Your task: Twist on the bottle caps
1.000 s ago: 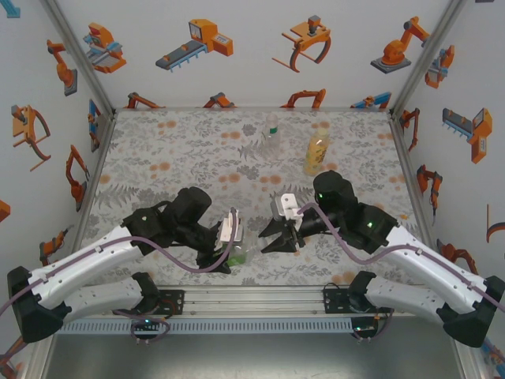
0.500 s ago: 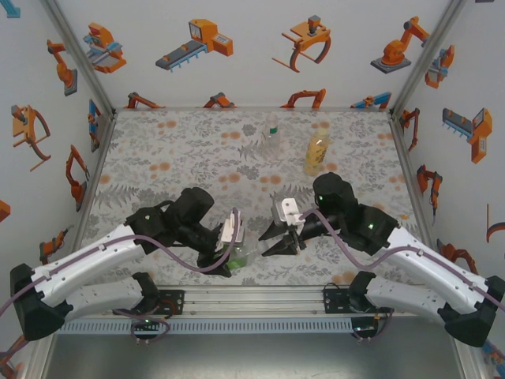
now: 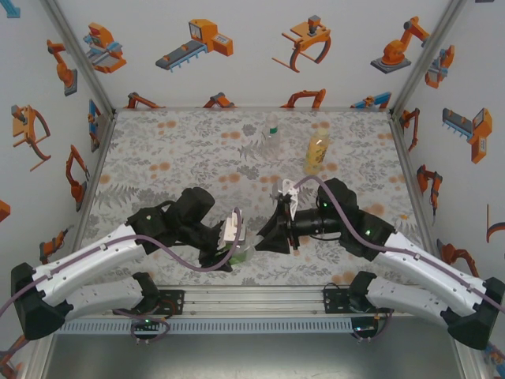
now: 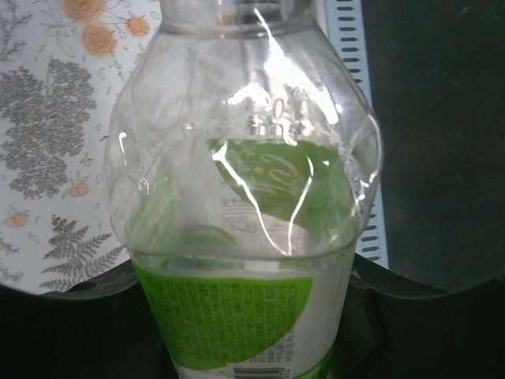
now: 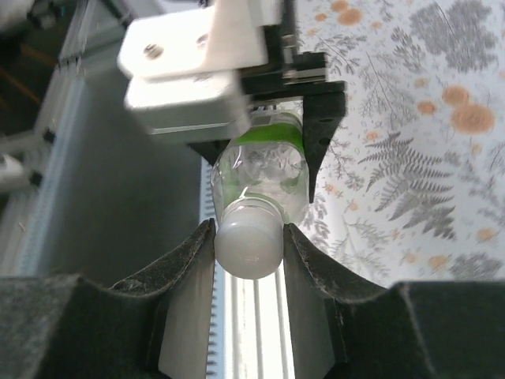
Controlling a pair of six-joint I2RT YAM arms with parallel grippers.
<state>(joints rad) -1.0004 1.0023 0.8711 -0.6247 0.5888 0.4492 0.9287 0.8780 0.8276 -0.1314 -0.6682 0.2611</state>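
Two grippers: left gripper (image 3: 234, 251) clamps the bottle (image 4: 245, 197); right gripper (image 5: 249, 235) pinches the cap (image 5: 251, 246), lower centre.
Technique: keep cap square, twist gently, bottle steady.

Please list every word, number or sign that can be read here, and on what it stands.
Nothing can be read with certainty.
On the green label of the near bottle: small print and a barcode, both blurred.
On the amber bottle: label too small.
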